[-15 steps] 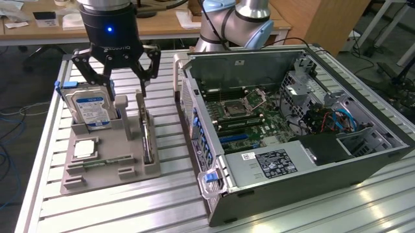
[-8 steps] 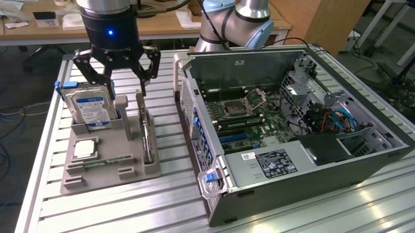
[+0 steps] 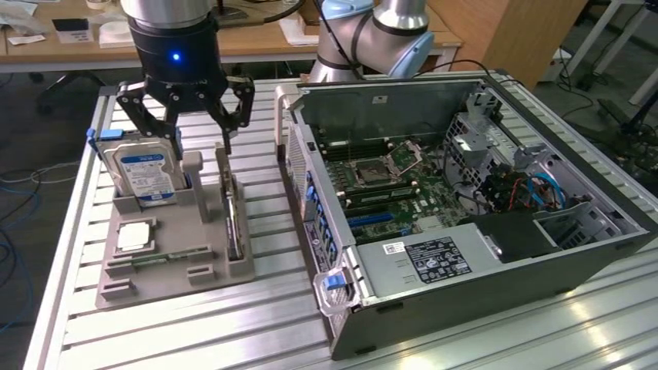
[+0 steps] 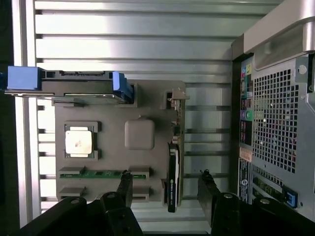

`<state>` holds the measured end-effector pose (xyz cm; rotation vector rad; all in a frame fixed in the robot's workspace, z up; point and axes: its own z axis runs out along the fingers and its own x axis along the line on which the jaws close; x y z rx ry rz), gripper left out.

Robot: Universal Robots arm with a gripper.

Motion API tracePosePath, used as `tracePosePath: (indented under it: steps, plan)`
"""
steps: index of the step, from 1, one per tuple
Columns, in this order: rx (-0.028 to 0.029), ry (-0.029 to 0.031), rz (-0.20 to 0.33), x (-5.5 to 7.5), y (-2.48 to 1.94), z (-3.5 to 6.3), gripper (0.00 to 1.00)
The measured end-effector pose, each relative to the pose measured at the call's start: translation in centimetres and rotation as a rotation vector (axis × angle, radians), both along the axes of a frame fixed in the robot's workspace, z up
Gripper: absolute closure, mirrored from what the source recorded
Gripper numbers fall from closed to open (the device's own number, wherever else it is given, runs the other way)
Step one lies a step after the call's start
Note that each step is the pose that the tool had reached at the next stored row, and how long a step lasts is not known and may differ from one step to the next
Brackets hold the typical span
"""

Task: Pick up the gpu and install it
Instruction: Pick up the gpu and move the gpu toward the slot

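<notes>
Claw [image 3: 197,137] hangs straight down from the vertical arm [image 3: 172,38], its fingers [image 4: 124,186] spread apart and gripping nothing, hovering over the grey parts holder [image 3: 169,231] on the slatted aluminium surface [image 3: 185,331]. In the exterior view the gpu [image 3: 234,220] stands on edge along the holder's 3 o'clock side, below the claw and untouched; in the wrist view it lies between the two fingers. A hard drive [image 3: 144,173] stands at the holder's 11 o'clock, a processor [image 3: 135,237] at 8 o'clock, and a memory stick [image 3: 154,260] at 7 o'clock. The open computer case [image 3: 463,193] sits just beside the holder at 3 o'clock.
</notes>
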<state>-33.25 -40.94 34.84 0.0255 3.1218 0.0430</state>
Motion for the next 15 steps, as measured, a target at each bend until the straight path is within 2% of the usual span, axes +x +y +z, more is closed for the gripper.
tracePosePath:
  steps: [3, 5, 11, 15]
  plan:
    - [-0.0001, 0.0075, 0.0, 0.0, -0.16, -0.28, 0.35]
    - [-0.0002, 0.0105, 0.0, 0.0, -0.23, -0.54, 0.35]
    - [0.0001, 0.0105, 0.0, 0.0, -0.83, -1.27, 0.35]
    - [-0.0013, 0.0144, 0.007, 0.1, -0.84, -1.94, 0.35]
